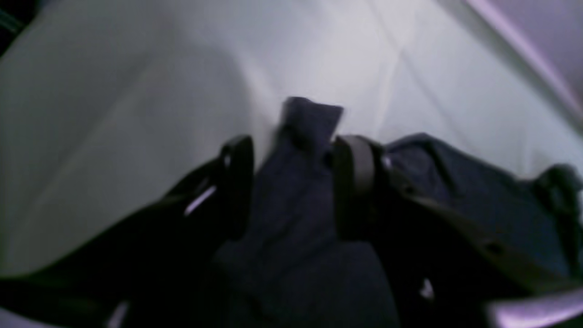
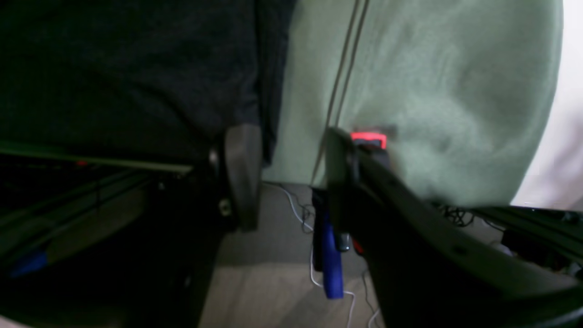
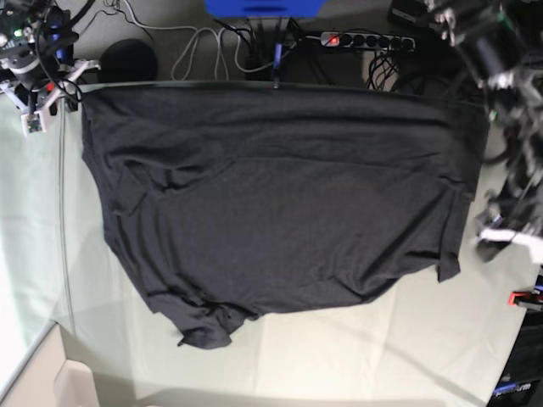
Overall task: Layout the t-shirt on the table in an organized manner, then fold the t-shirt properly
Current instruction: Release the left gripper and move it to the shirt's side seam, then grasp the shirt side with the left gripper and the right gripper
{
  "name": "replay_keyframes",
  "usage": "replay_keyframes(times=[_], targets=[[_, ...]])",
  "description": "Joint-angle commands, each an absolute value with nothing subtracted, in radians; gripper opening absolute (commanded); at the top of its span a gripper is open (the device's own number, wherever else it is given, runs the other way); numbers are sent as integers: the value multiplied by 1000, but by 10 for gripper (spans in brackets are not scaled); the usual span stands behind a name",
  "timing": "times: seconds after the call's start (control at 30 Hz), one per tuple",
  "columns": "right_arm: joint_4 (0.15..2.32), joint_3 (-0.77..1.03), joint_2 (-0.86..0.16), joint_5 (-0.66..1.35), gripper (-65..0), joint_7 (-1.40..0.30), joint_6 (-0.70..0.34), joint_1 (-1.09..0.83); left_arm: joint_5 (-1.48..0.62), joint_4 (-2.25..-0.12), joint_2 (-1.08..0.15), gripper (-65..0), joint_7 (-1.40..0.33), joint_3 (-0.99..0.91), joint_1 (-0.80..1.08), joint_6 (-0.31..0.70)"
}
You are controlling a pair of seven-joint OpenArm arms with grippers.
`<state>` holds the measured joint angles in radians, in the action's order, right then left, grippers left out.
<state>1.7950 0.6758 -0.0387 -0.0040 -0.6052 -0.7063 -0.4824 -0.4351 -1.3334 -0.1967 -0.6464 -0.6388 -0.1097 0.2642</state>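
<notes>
Across the creased pale table [image 3: 356,356], soft black t-shirt [image 3: 280,203]; left gripper [image 1: 291,182] and right gripper [image 2: 287,177] both parted, gripping nothing.

No readable txt, labels, brands or nos. anywhere: t-shirt [image 3: 280,203] side facing up is plain, all else blurred.

- The right gripper [image 2: 284,175] sits at centre, jaws apart with nothing between them.
- The t-shirt [image 2: 136,68] fills ten o'clock, its edge hanging just above the left finger.
- The table [image 2: 432,91] cloth spreads toward two o'clock.
- A red-orange clamp [image 2: 369,139] lies beyond the right finger.
- A blue handle [image 2: 330,259] hangs at six o'clock.
</notes>
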Motion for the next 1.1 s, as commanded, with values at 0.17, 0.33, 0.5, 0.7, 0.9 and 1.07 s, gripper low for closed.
replay_keyframes(times=[0.17, 0.33, 0.5, 0.7, 0.9, 1.07], targets=[[1811, 680, -48, 1, -410, -595, -698, -486, -249, -1059, -208, -370, -581, -598, -349, 262], [1811, 682, -45, 1, -410, -596, -698, -486, -159, -814, -208, -370, -401, -585, -456, 263], [1811, 682, -45, 1, -410, -598, -698, -486, -105, -638, -211, -370, -234, -446, -512, 262], [1811, 682, -45, 1, -410, -598, -698, -486, -105, -602, -209, -370, -156, -361, -507, 260], [1811, 682, -44, 1, -410, -598, -698, -484, -99, -602, -217, -370, -153, -360, -486, 260], [1811, 680, -42, 1, -410, -599, -698, -458, -97, -602, -219, -370, -157, -360, -484, 260]])
